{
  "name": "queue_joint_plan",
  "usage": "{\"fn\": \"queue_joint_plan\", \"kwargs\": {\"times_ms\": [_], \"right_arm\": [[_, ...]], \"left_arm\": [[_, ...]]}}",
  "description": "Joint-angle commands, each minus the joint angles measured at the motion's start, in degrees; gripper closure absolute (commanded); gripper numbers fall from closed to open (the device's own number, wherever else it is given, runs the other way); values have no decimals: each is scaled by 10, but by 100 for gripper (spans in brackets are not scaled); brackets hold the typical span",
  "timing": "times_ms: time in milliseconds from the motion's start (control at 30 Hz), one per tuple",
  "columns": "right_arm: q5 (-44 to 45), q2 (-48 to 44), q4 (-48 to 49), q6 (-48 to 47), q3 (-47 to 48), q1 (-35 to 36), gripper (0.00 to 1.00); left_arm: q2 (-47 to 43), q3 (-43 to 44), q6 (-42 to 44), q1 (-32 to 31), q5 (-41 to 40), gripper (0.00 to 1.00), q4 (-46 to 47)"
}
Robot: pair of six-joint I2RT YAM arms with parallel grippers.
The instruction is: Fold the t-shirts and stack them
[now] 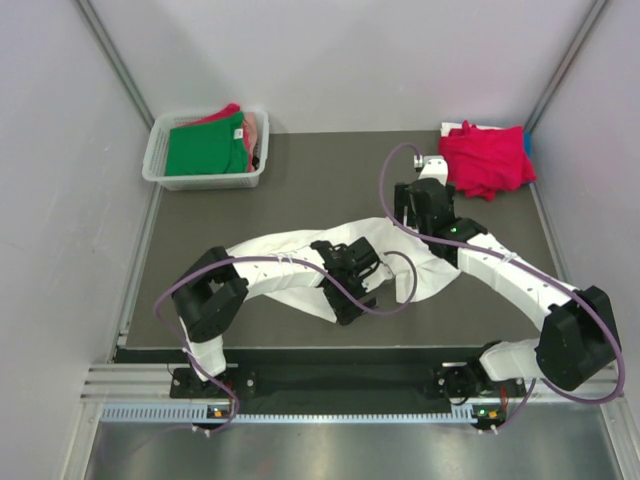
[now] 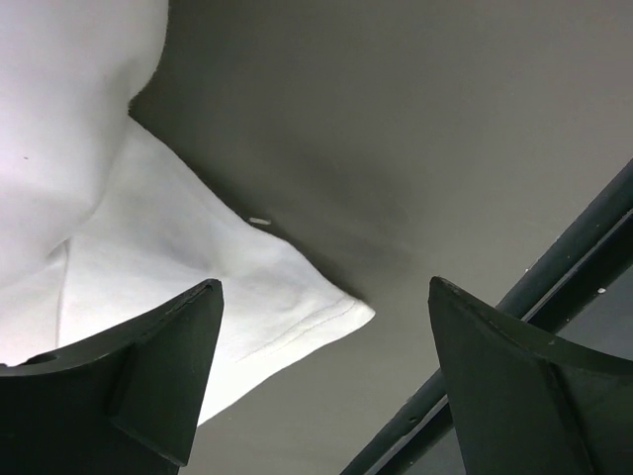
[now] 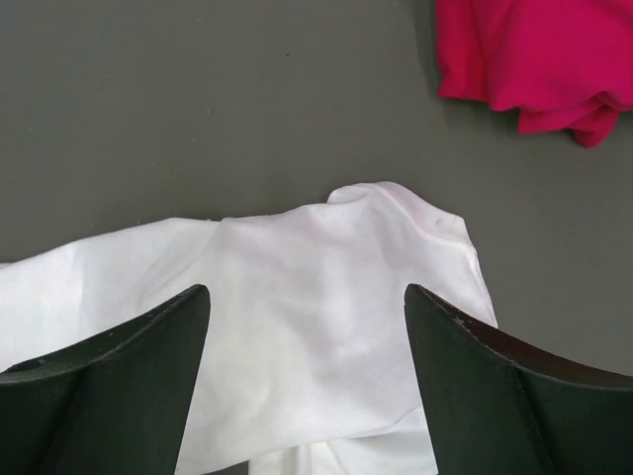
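Note:
A white t-shirt (image 1: 428, 274) lies crumpled across the middle of the dark table. My left gripper (image 1: 346, 306) hovers open over its near part. In the left wrist view a hemmed corner of the white t-shirt (image 2: 247, 287) lies below the left gripper (image 2: 324, 283), and nothing is held. My right gripper (image 1: 419, 212) is open above the shirt's right end. The white t-shirt (image 3: 326, 297) spreads under the right gripper (image 3: 307, 288), untouched. A crimson t-shirt (image 1: 486, 160) lies bunched at the back right. A green t-shirt (image 1: 205, 150) lies in the basket.
A white plastic basket (image 1: 160, 178) stands at the back left, with a red garment (image 1: 226, 112) behind the green one. The table's near edge rail (image 2: 554, 267) runs close to the left gripper. Grey walls enclose the table on three sides.

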Motion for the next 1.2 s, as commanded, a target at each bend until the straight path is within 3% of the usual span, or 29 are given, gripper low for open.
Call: {"fn": "queue_joint_plan", "kwargs": {"times_ms": [0, 467, 633, 833, 933, 1000, 1067, 1167], "right_arm": [[-1, -5, 11, 7, 16, -5, 21], [4, -18, 8, 7, 7, -5, 24], [4, -25, 6, 8, 5, -5, 26], [4, -34, 5, 7, 5, -4, 29], [4, -36, 6, 7, 5, -5, 30], [4, -36, 5, 6, 5, -5, 31], [5, -38, 6, 5, 5, -4, 31], [5, -38, 7, 4, 6, -4, 32]], "left_arm": [[-2, -2, -16, -4, 15, 13, 5], [2, -27, -7, -4, 7, 22, 0], [15, -24, -4, -4, 14, 39, -4], [28, -9, 3, -4, 20, 46, -12], [35, -5, 10, -4, 21, 56, -20], [36, -3, 13, -4, 21, 80, -27], [36, -1, 12, -3, 19, 95, -32], [37, 4, 12, 0, 26, 100, -38]]}}
